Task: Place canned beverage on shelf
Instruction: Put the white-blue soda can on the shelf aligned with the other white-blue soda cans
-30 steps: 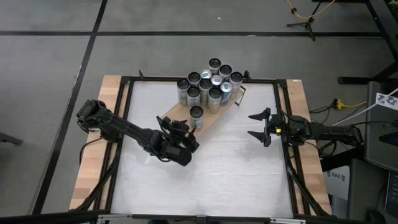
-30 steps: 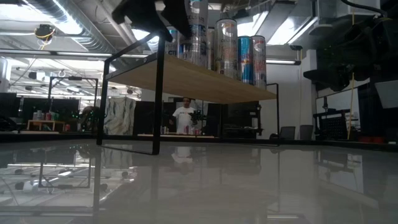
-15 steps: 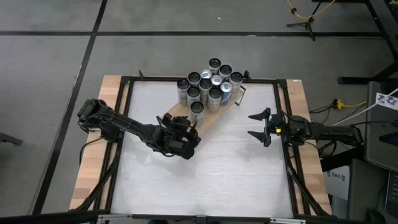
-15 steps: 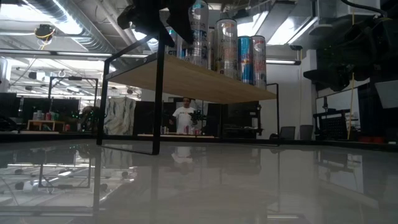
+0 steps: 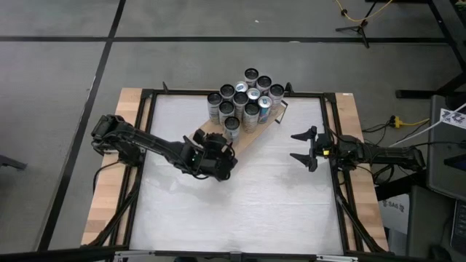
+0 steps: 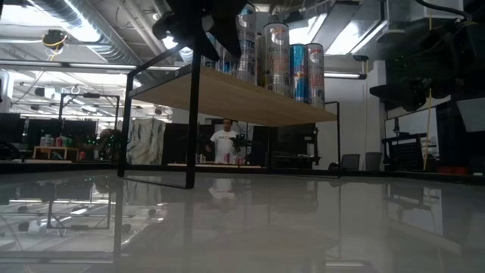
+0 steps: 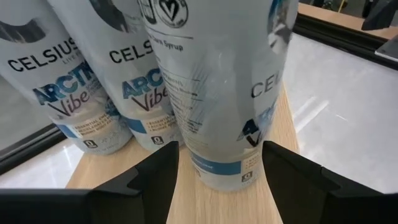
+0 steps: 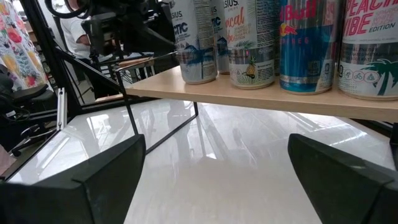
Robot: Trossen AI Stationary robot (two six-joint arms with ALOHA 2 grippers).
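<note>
The shelf (image 5: 246, 140), a light wooden board on black frame ends, stands slantwise at the table's far middle. Several cans (image 5: 247, 94) crowd its far right part. One white Celsius can (image 7: 217, 93) stands upright just in front of that group, with my left gripper (image 5: 227, 138) shut on it. Two like cans (image 7: 112, 93) stand right beside it. In the low view the can (image 6: 244, 38) shows on the board (image 6: 250, 95) under the dark gripper. My right gripper (image 5: 304, 148) waits open at the table's right edge. My left gripper pinches the can's lower wall (image 7: 186, 149) between its two fingers (image 7: 155, 177), one on each side. The fingers reach in from the table's near left, slanting a little downward, across the upright can. The can stands straight, its base down at the board.
The white tabletop (image 5: 247, 211) spreads wide on the near side of the shelf. A black frame (image 5: 331, 131) runs round the table. Under the board there is open space between its black legs (image 6: 193, 129). A person (image 6: 225, 140) stands far off in the room.
My left gripper has gone toward the table's far edge, carrying the can along the board up to the group of cans. The can has stayed upright. The fingers' gap shows no change.
</note>
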